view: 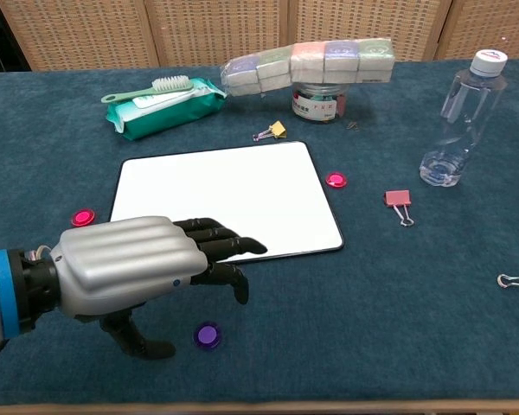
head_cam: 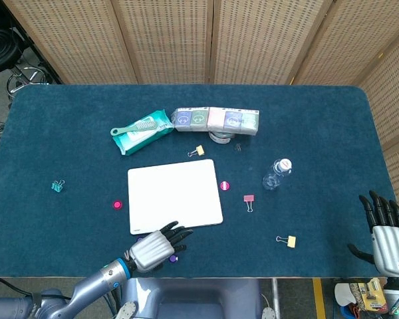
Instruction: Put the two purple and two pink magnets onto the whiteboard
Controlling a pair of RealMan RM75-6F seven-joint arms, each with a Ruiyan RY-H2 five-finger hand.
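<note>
Bright, even overhead light in both views, shadows soft and short; a faint one sits under the left hand (view: 130,272) on the table (view: 398,328). Whiteboard (view: 225,199) is near blown-out white, mild sheen on the bottle (view: 458,121) and the hand's silver back. Focus sharp across the scene, near hand slightly soft in chest view, slight wide-angle bend at head-view edges.

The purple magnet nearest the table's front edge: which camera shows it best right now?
The chest view. There the purple magnet lies fully exposed on the cloth, between the left robot hand's thumb and fingertips. In the head view the same magnet is only a small dot partly crowded by the robot hand's fingertips.
</note>
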